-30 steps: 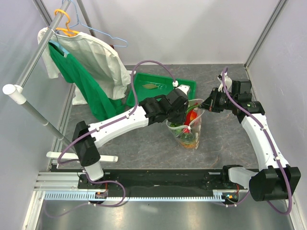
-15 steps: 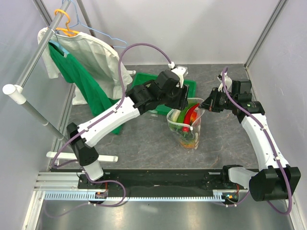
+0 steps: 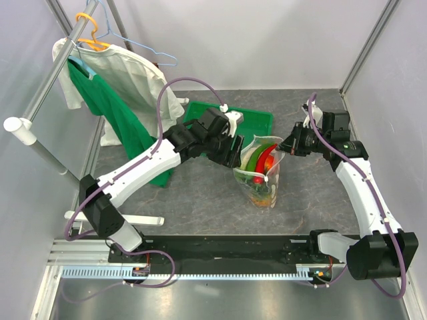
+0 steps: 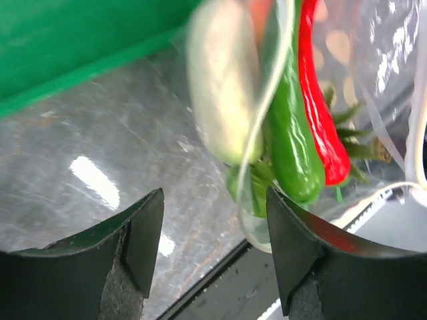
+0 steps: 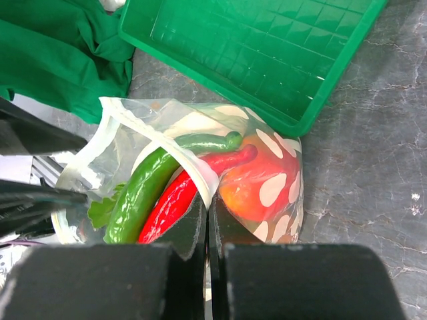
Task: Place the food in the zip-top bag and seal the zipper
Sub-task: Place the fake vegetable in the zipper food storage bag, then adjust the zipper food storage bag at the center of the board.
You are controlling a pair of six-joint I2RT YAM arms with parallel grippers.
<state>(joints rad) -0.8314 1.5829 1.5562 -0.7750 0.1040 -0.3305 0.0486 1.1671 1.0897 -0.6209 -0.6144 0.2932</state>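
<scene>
The zip-top bag (image 3: 261,179) stands upright mid-table with its mouth open. A green pepper (image 5: 143,193), a red chili (image 5: 180,195) and an orange-red piece (image 5: 250,190) lie inside it, over leafy greens. My right gripper (image 5: 207,212) is shut on the bag's rim, where the white zipper strip (image 5: 193,168) runs. My left gripper (image 4: 212,223) is open with nothing between its fingers, just left of the bag (image 4: 393,60). Its view shows a white oblong vegetable (image 4: 219,93), the pepper (image 4: 293,150) and the chili (image 4: 321,117) through the plastic.
A green tray (image 3: 259,120) lies behind the bag. White and green garments (image 3: 127,93) hang from a rack (image 3: 40,150) at the left, the green cloth reaching the table near my left arm. Walls enclose the table on three sides.
My left gripper has drawn back from over the bag's mouth, up and to the left, and its jaws have opened wider. The right gripper and the bag have stayed put.
</scene>
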